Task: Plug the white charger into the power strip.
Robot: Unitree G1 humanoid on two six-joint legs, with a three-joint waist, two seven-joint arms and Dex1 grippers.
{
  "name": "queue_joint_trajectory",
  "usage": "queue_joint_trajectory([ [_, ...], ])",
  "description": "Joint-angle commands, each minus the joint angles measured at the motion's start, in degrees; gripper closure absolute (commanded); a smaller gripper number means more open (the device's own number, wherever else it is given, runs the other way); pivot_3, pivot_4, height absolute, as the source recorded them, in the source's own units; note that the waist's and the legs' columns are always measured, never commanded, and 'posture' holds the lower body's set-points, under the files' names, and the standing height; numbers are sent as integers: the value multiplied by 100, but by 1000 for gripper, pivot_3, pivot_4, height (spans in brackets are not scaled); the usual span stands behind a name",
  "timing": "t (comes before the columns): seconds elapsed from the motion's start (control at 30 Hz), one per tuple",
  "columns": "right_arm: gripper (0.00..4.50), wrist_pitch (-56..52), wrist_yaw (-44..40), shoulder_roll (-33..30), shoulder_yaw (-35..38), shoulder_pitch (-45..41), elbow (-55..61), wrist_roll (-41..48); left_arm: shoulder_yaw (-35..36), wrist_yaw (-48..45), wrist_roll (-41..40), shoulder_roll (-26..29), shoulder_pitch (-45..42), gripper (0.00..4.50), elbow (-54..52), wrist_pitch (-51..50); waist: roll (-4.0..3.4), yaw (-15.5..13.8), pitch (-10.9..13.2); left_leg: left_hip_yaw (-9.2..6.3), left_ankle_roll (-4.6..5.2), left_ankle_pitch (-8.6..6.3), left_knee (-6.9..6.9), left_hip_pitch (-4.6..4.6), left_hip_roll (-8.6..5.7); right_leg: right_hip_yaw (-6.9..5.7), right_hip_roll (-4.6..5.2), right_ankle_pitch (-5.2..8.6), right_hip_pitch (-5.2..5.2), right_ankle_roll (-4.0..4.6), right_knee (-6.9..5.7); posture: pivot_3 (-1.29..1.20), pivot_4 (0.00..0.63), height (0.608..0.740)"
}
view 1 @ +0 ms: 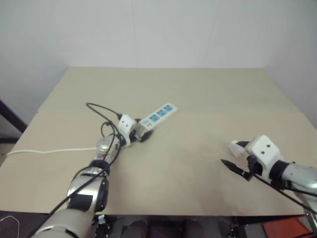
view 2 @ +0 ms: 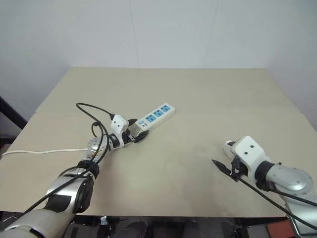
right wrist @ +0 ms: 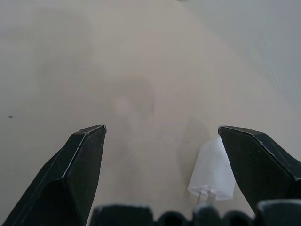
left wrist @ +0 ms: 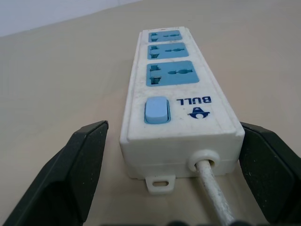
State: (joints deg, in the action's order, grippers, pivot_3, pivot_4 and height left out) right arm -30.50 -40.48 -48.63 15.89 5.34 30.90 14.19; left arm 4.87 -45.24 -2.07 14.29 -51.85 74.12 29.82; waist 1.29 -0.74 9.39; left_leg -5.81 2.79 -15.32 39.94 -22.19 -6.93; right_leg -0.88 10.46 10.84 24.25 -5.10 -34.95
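Observation:
The power strip (view 1: 159, 114) lies slanted on the tan table, a white bar with three blue sockets and a blue switch (left wrist: 156, 109). My left gripper (view 1: 140, 132) straddles its cord end. In the left wrist view one finger (left wrist: 89, 155) stands a small gap off the strip's side, and the other (left wrist: 268, 160) sits right at its corner. The white charger (right wrist: 212, 173) lies on the table with its prongs toward the right wrist camera. My right gripper (right wrist: 162, 129) is open above it. The charger sits partly hidden behind one finger (right wrist: 256, 160), untouched.
The strip's thin white cord (view 1: 49, 150) runs off the table's left edge. A black cable (view 1: 101, 110) loops above my left wrist. The tan table (view 1: 198, 89) stretches to a pale wall at the back, and its front edge is close below both arms.

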Motion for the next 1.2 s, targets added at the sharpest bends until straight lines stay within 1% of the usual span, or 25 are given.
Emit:
queue_joint_trajectory([
  [0.03, 0, 83, 47, -3, 25, -92, 19, -55, 68, -91, -5, -79, -103, 1018, 14, 27, 0, -1, 0, 0, -1, 1, 0, 0, 0, 0, 0, 0, 0, 0, 0, 0, 150, 740],
  [0.07, 0, 91, 42, -6, 20, -101, 4, -64, 71, -96, -1, -86, -98, 1243, 13, 30, 0, -1, 0, 0, -1, 0, 0, 0, 0, 0, 0, 0, 0, 0, 0, 0, 150, 740],
  [0.17, 0, 78, 37, -8, -7, -138, 1, -70, -5, -91, 101, -65, -81, 1252, 5, 16, 0, -3, 0, 0, -1, 1, 1, 0, -1, 0, 0, 0, 0, 0, 0, 0, 150, 740],
  [0.37, 0, -135, 25, -156, -126, -373, 99, -97, -54, -727, 69, 38, 19, 1252, -119, 67, 0, 1, 0, 0, -1, 0, 2, 0, -1, 0, 0, 0, 0, 0, -1, 0, 150, 740],
  [0.43, 0, -441, -58, -296, -134, -649, 170, 60, 2, -1075, -45, 80, 69, 1252, -199, 79, 0, 5, 0, 0, -1, 0, 3, -1, -1, 0, 0, 0, 0, 0, -1, 0, 150, 740],
  [0.5, 0, -969, -138, -415, -68, -1252, 211, 466, 14, -1486, -143, 117, 154, 1252, -321, 135, 0, 16, 0, 0, 0, 0, 4, -2, 0, -1, -1, 0, 1, 0, -1, 0, 150, 740],
  [0.57, 0, -1332, -191, -589, -135, -1747, 178, 616, -2, -1799, -188, 134, 231, 1252, -428, 178, -1, 36, -1, 2, 3, -2, 4, -3, 1, 4, 0, -1, 5, 1, -1, 0, 150, 740],
  [0.6, 0, -1679, -311, -830, -355, -2078, 120, 672, -11, -1966, -215, 151, 273, 1252, -496, 188, -1, 31, -1, 1, 6, -4, 3, -2, 2, 1, -1, -1, 3, 1, -1, 0, 150, 740],
  [0.63, 0, -2265, -382, -1044, -811, -2656, -44, 670, -21, -2212, -265, 177, 332, 1252, -596, 187, -2, 50, -1, 1, 12, -7, 3, -3, 3, -1, -1, -1, 4, 1, 0, 0, 150, 740],
  [0.7, 0, -3042, -452, -1292, -1412, -3420, -302, 698, -53, -2499, -326, 182, 425, 1252, -745, 190, -2, 56, -1, 1, 14, -8, 4, -10, 4, -2, 0, -1, 9, 1, 1, 0, 150, 740],
  [0.77, 0, -3858, -423, -1156, -1924, -4199, -784, 786, -131, -2625, -298, 175, 528, 1252, -863, 288, -1, 56, -1, 1, 20, -12, 4, -12, 6, -2, -1, -1, 12, 2, 1, 0, 150, 740],
  [0.8, 0, -4006, -472, -1108, -2405, -4611, -1117, 624, -156, -2736, -309, 190, 575, 1252, -929, 316, -1, 57, -1, 1, 25, -15, 3, -13, 6, -3, 0, -1, 12, 2, 4, 0, 150, 740],
  [0.87, 0, -4053, -570, -1088, -3111, -5169, -1636, 334, -191, -2894, -343, 196, 635, 1252, -1058, 313, -1, 54, -1, 2, 27, -16, 6, -17, 3, 2, 3, -2, 17, 3, 2, 0, 150, 740],
  [0.93, 0, -4049, -714, -1023, -3559, -5656, -2235, 162, -233, -3068, -396, 175, 668, 1252, -1198, 302, -1, 54, -1, 2, 18, -11, 11, -28, 0, 0, 5, -2, 30, 2, 0, 0, 150, 740],
  [1.0, 0, -4085, -1056, -851, -4065, -6294, -3191, 22, -294, -3356, -482, 143, 710, 1252, -1389, 268, -2, 74, -1, 5, -10, 6, 19, -58, -4, 3, 8, -4, 56, 1, -4, 0, 150, 740],
  [1.07, 0, -3973, -1327, -717, -4443, -6747, -4003, -177, -376, -3511, -522, 92, 741, 1252, -1531, 260, -3, 74, -2, 8, -15, 9, 39, -101, -6, 7, 9, -8, 96, 1, -14, 0, 150, 740],
  [1.2, 0, -3771, -1745, -415, -4918, -7385, -5254, -558, -483, -3619, -563, 10, 787, 1252, -1678, 235, -3, 79, -2, 4, -16, 10, 50, -116, -7, 2, 8, -15, 100, -6, -16, 0, 150, 740],
])
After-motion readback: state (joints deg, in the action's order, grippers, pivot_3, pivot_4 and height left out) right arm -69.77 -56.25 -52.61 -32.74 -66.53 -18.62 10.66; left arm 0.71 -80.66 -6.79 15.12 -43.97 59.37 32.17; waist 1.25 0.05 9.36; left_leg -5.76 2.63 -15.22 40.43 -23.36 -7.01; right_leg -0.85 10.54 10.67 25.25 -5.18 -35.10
